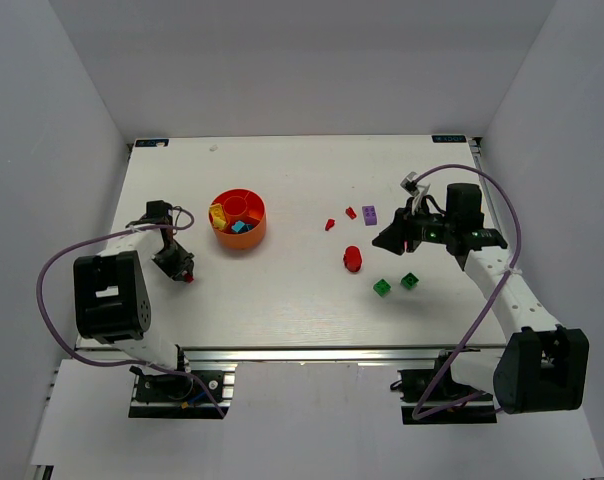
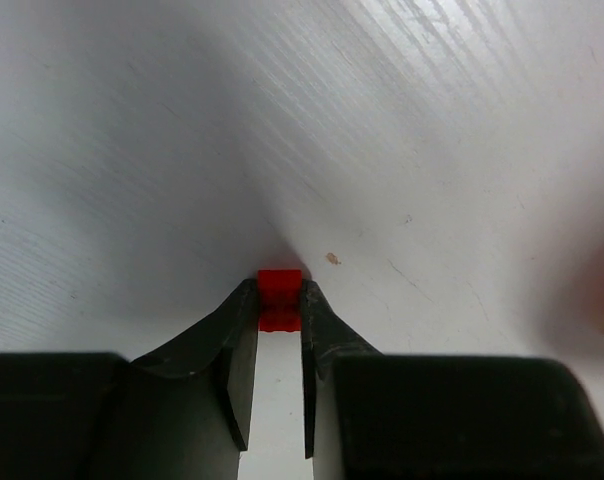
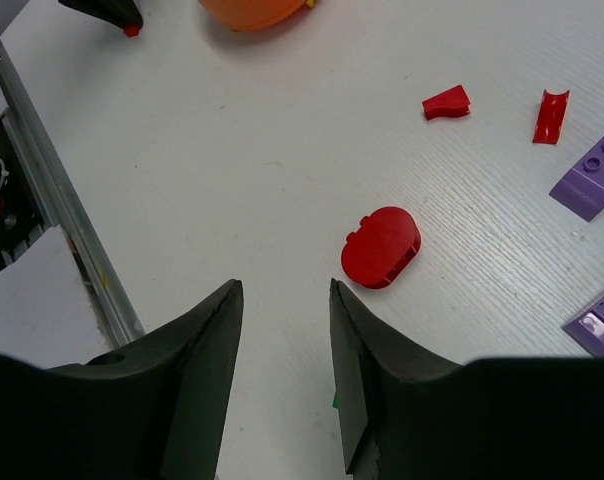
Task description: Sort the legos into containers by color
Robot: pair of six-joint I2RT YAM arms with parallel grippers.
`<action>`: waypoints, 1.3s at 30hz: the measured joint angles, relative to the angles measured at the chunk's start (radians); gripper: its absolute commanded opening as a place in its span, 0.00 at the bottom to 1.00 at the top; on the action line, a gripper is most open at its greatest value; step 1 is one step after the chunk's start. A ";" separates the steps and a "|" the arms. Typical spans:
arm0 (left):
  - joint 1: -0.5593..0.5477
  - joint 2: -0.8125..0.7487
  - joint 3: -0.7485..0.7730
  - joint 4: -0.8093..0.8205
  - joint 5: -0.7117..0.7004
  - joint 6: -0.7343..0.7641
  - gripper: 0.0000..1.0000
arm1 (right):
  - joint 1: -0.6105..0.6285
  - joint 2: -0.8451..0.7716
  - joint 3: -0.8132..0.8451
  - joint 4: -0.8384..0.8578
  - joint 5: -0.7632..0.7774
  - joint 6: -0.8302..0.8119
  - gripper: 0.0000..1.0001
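- Far left: left gripper (image 1: 182,270) down at the table (image 1: 282,310), clenched on a small red brick (image 2: 279,285). Brick pinched between both fingertips in the wrist view, its underside apparently at or just above the surface.
- Step in hand, by the look of it: picking up that red piece. Grasp made, lift not yet begun.
- Next for this arm, as a judgement: raise straight up, carry across to the orange dish (image 1: 239,236) standing near on the right, find the section meant for red, and release low so the tiny piece does not bounce out.
- Inside the dish: yellow pieces (image 1: 218,214) in a left wedge and a teal-blue piece (image 1: 239,228) in a nearer wedge. Red section hard to pick out from above against the red insert.
- Right of the dish, loose on the table and well apart from it: two tiny red pieces (image 3: 446,102), a purple plate (image 1: 369,214) and a red rounded piece (image 1: 353,259). Green bricks (image 1: 382,287) nearer the bases.
- Far right: right gripper (image 3: 287,290) hovering over the table, jaws parted with nothing between them. Red rounded piece just ahead and to the right of the fingertips in the wrist view.
- Likely next there: shift over the red rounded piece, descend, and close across its narrower width.
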 measured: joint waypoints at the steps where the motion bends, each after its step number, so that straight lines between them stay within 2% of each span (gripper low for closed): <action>1: 0.000 -0.003 0.000 -0.002 0.004 0.007 0.09 | -0.002 0.000 -0.001 0.002 -0.001 0.000 0.46; 2: -0.001 -0.006 0.000 -0.003 0.009 0.014 0.08 | -0.003 -0.001 -0.002 0.004 -0.002 0.000 0.46; 3: -0.003 -0.013 0.000 -0.003 0.016 0.022 0.01 | -0.004 -0.002 -0.003 0.004 -0.002 0.001 0.46; 4: -0.008 -0.025 0.000 -0.006 0.023 0.033 0.00 | -0.006 -0.003 -0.004 0.007 -0.003 0.000 0.46; 8: -0.016 -0.163 0.000 0.014 0.105 0.099 0.00 | -0.008 -0.003 -0.004 0.014 -0.003 0.000 0.46; 12: -0.020 -0.344 0.004 0.101 0.198 0.154 0.00 | -0.008 -0.003 -0.004 0.018 -0.002 0.000 0.46; 16: -0.020 -0.393 0.014 0.207 0.319 0.187 0.00 | -0.009 -0.003 -0.004 0.020 -0.001 -0.001 0.46; 21: -0.023 -0.359 0.026 0.345 0.460 0.195 0.00 | -0.009 0.000 -0.004 0.021 0.001 -0.004 0.45; 26: -0.037 -0.264 0.113 0.454 0.537 0.190 0.00 | -0.011 0.018 -0.005 0.021 0.002 -0.005 0.45; 31: -0.056 -0.148 0.206 0.534 0.546 0.182 0.00 | -0.013 0.031 -0.005 0.021 0.003 -0.009 0.45; 39: -0.099 0.033 0.296 0.554 0.533 0.172 0.00 | -0.013 0.042 -0.005 0.021 0.006 -0.019 0.45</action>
